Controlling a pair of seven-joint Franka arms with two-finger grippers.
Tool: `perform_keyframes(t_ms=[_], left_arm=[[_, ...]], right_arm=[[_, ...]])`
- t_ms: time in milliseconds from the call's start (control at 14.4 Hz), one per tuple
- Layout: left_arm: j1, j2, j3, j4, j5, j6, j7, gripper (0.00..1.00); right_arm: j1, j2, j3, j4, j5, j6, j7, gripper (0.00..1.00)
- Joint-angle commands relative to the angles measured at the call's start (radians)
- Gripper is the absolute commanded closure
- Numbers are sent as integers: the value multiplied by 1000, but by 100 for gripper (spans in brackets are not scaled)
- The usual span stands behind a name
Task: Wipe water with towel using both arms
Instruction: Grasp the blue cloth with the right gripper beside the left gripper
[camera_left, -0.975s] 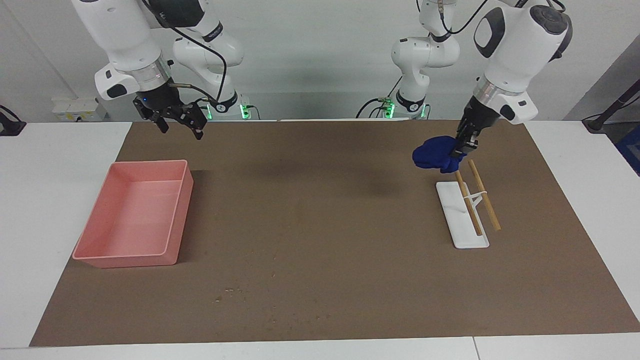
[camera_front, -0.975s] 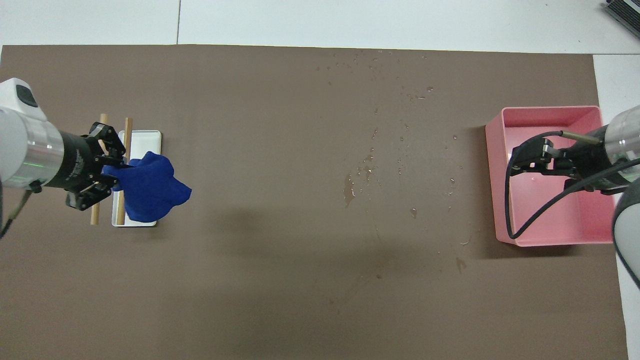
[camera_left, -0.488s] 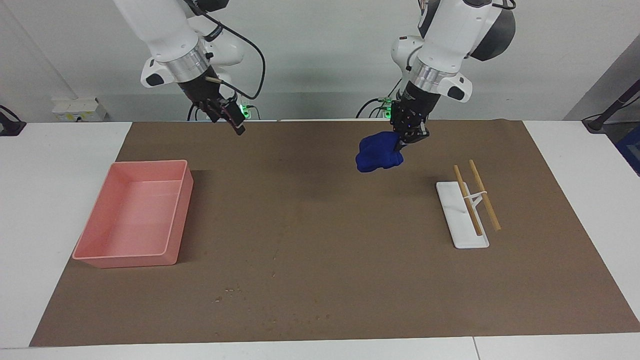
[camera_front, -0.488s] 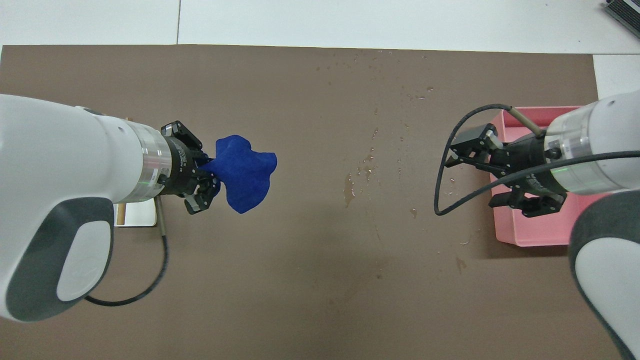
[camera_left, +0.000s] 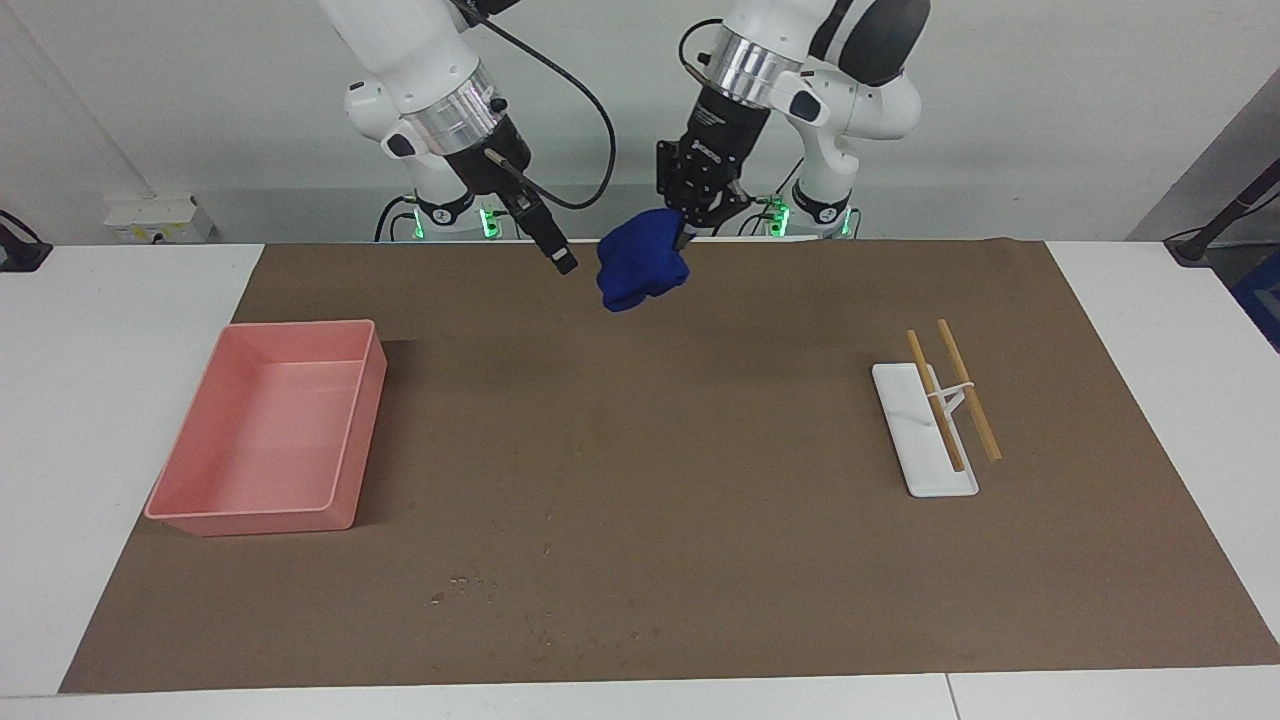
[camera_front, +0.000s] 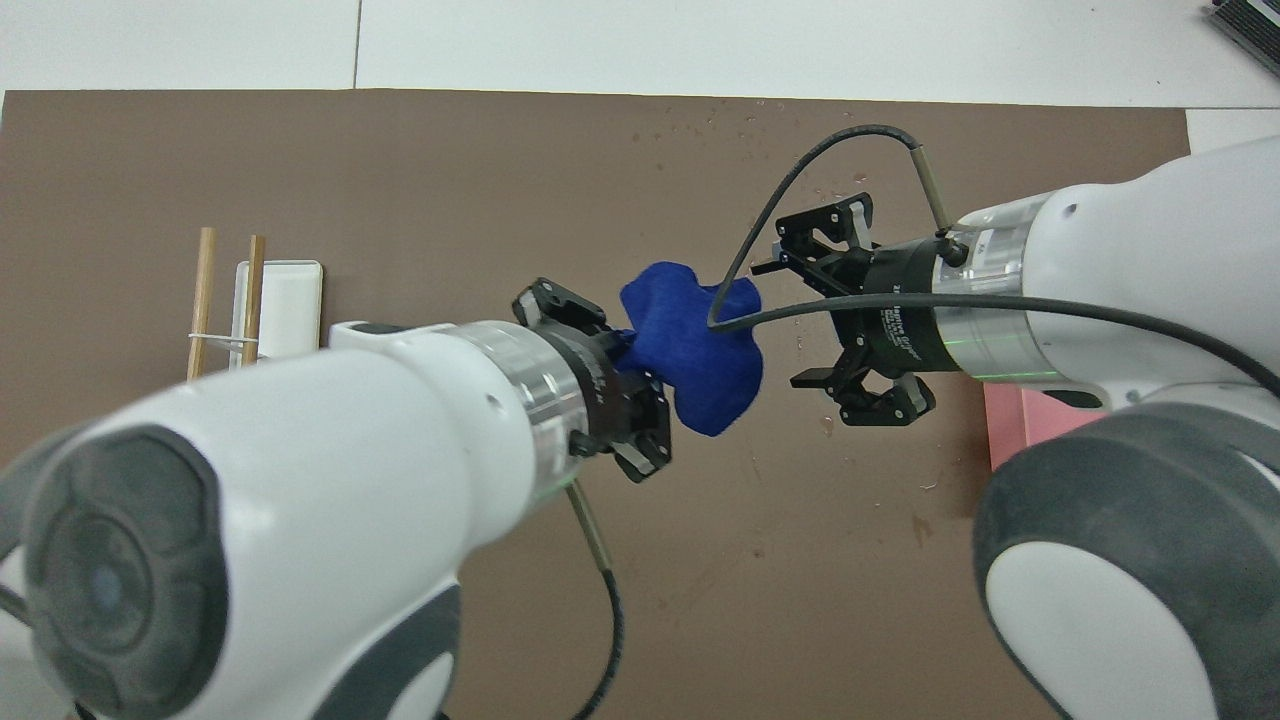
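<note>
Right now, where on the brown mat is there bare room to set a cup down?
The widest bare stretch of the brown mat lies between the pink tray and the white rack. Water drops mark the middle. It is crowded where the left claw holds the towel beside the right claw.

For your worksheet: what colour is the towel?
Royal blue towel, clearest in the overhead view.

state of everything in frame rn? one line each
towel: bunched, off the mat, held in the air
left end effector: shut on the towel, over the mat's middle
right end effector: open, empty, beside the towel
pink tray: upright, nothing visible in it
white rack: on the mat, two wooden rods across it
mat: water drops scattered on it
</note>
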Motion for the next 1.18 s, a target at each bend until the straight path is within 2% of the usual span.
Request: perform_keyframes(t_ms=[0, 279, 418, 557, 627, 697, 905, 975, 1045, 1114], left_arm=[[-68, 18, -4, 14, -3, 44, -37, 100], [-87, 18, -6, 14, -2, 71, -34, 100], [-87, 18, -4, 12, 0, 71, -31, 100], [-85, 18, -4, 11, 0, 71, -30, 100], [-82, 18, -4, 11, 0, 71, -30, 100], [-81, 18, -4, 11, 0, 71, -27, 100], [-71, 20, -3, 8, 0, 80, -22, 100], [-65, 20, -1, 8, 0, 77, -20, 91], [-47, 20, -1, 8, 0, 71, -17, 59], [-26, 20, -1, 6, 0, 66, -17, 10]], right_arm=[[24, 42, -2, 44, 32, 32, 50, 8], [42, 31, -2, 5, 18, 23, 62, 8], [42, 31, -2, 4, 18, 1, 61, 13], [41, 30, -2, 6, 16, -28, 56, 40], [39, 30, -2, 9, 16, -40, 53, 62], [35, 31, -2, 12, 16, -48, 44, 98], [39, 31, -2, 18, -7, -65, 39, 100], [39, 33, -4, 24, -20, -68, 39, 100], [38, 34, -2, 26, -28, -68, 38, 100], [36, 34, -4, 26, -31, -68, 36, 100]])
